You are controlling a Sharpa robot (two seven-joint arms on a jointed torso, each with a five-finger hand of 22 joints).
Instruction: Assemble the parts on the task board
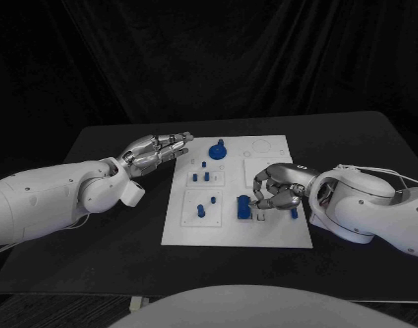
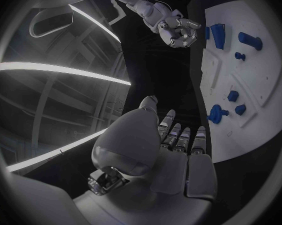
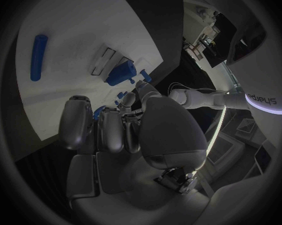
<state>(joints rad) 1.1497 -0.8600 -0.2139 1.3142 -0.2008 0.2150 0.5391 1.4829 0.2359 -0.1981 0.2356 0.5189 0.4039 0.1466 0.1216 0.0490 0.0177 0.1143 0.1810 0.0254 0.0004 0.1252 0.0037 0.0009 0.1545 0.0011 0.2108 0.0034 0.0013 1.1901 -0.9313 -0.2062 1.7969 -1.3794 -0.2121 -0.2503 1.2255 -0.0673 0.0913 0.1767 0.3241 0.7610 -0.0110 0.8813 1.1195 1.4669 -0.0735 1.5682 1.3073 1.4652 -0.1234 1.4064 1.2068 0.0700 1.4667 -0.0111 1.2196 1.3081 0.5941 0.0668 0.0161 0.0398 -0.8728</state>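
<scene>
Task board [image 1: 237, 229] flat at the middle of the black table [image 1: 91, 260], long side running away from the robot. On the board, blue parts: a round knobbed piece [image 1: 218, 148] near the far edge, small pegs [image 1: 201, 177] in a raised panel behind the middle, two upright pegs [image 1: 201, 210] in the near left panel, a tall block [image 1: 242, 207] near the middle, a slim cylinder [image 1: 294, 214] close to the right edge. Right hand [image 1: 278, 190] high over the board's right half, fingers curled in, clear of the tall block; cannot tell whether anything is pinched there. Left hand [image 1: 156, 151] raised just off the board's left far corner, fingers extended and slightly apart, holding nothing, clear of every part.
</scene>
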